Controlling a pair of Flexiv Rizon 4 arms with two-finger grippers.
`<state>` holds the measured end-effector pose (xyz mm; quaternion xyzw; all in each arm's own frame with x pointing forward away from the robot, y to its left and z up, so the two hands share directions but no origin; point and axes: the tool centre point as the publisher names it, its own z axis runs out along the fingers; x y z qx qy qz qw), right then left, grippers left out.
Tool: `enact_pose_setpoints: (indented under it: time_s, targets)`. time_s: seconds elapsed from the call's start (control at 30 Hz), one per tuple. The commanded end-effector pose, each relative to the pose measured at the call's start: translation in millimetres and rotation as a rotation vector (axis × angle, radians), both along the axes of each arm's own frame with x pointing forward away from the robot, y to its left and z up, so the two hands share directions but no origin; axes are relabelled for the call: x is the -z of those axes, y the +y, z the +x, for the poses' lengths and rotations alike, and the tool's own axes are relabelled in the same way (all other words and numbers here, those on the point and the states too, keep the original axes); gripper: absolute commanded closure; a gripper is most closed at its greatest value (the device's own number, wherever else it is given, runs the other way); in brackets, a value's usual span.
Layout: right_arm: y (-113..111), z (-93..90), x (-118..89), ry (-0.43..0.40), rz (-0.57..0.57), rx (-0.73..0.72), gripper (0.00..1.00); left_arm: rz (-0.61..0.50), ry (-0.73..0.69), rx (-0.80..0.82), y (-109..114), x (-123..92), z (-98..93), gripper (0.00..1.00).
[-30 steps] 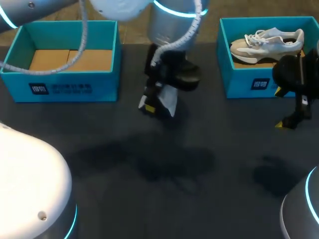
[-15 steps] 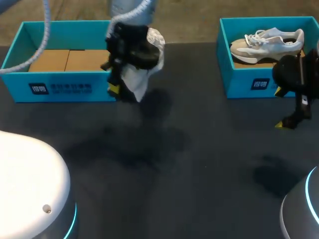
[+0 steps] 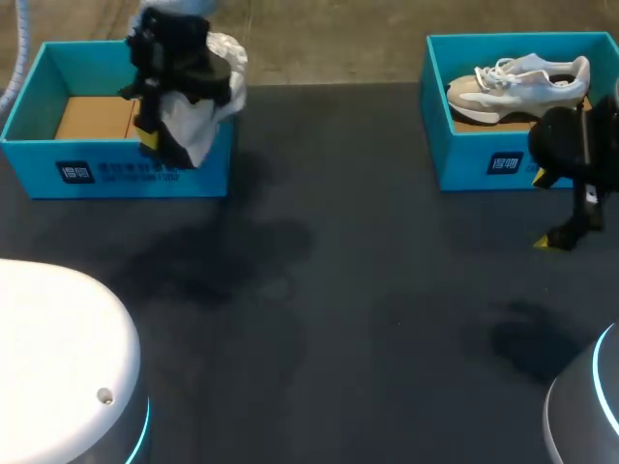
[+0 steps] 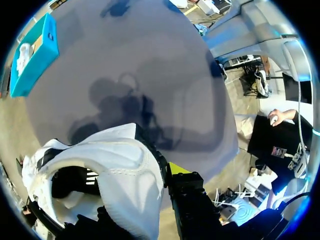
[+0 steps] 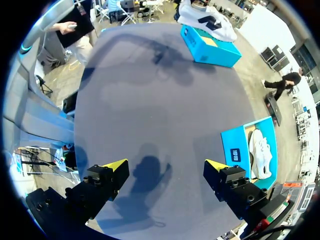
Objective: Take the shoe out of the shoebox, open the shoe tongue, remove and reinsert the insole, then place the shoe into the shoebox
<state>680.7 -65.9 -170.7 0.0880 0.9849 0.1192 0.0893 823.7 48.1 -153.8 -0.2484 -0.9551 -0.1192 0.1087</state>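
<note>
**Last step: shoe to box**

My left gripper [image 3: 155, 130] is clamped on the white shoe [image 3: 201, 114], holding it above the right end of the left box [image 3: 97, 176] (not yet inside its walls). I judge this to be the final placement. Next I need to centre the shoe over the box, lower it, then release. My right gripper [image 5: 167, 167] hangs spread and empty.
</note>
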Motion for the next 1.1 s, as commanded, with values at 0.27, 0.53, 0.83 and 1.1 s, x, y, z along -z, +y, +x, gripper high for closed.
enact_pose_setpoints:
  time_s: [0.27, 0.53, 0.83, 1.1]
  targets:
    - [1, 2.4, 0, 0.005, -0.002, 0.0, 0.0, -0.045, 0.049, -0.003, 55, -7, 16.0, 1.0]
    - [1, 2.4, 0, 0.005, -0.002, 0.0, 0.0, -0.047, 0.094, -0.081, 82, -1, 25.7, 1.0]
    - [1, 2.4, 0, 0.005, -0.002, 0.0, 0.0, -0.056, 0.105, -0.09, 85, 0, 27.1, 1.0]
    - [1, 2.4, 0, 0.005, -0.002, 0.0, 0.0, -0.056, 0.105, -0.09, 85, 0, 27.1, 1.0]
